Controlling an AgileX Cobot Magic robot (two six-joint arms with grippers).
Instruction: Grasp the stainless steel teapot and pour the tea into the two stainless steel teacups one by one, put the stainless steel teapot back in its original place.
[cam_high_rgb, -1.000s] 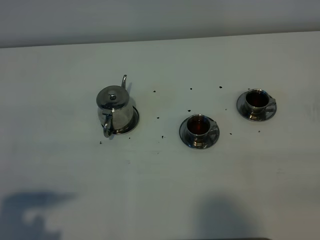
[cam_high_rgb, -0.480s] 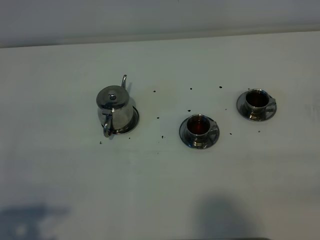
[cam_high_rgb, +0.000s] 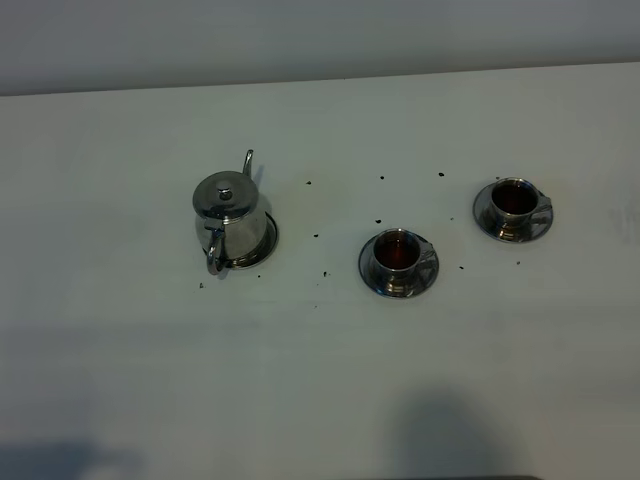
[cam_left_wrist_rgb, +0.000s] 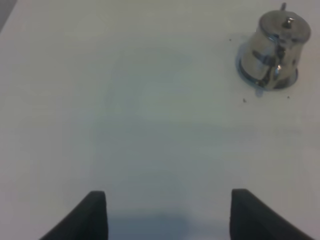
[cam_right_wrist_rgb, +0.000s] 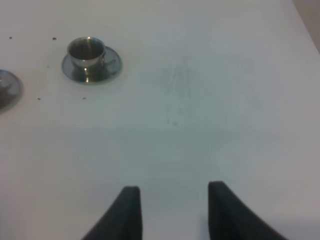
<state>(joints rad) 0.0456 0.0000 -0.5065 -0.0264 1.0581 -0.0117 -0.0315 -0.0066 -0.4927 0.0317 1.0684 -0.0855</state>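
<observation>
1. Your left gripper (cam_left_wrist_rgb: 169, 215) stands with its jaws wide apart and empty, well short of the stainless steel teapot (cam_high_rgb: 224, 213); your right gripper (cam_right_wrist_rgb: 172, 212) is also parted, holding nothing.
2. The teapot sits on its saucer (cam_high_rgb: 262, 245) toward the tabletop's (cam_high_rgb: 150, 350) left-rear area, both teacups (cam_high_rgb: 398, 256) (cam_high_rgb: 514, 204) to its right holding dark liquid.
3. Any careless reach could knock the handle and slop tea.
4. Neither arm shows overhead; cup fill levels are hard to judge.

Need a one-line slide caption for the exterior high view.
Steel teapot on its saucer, left; two tea-filled cups on saucers, right.
</observation>
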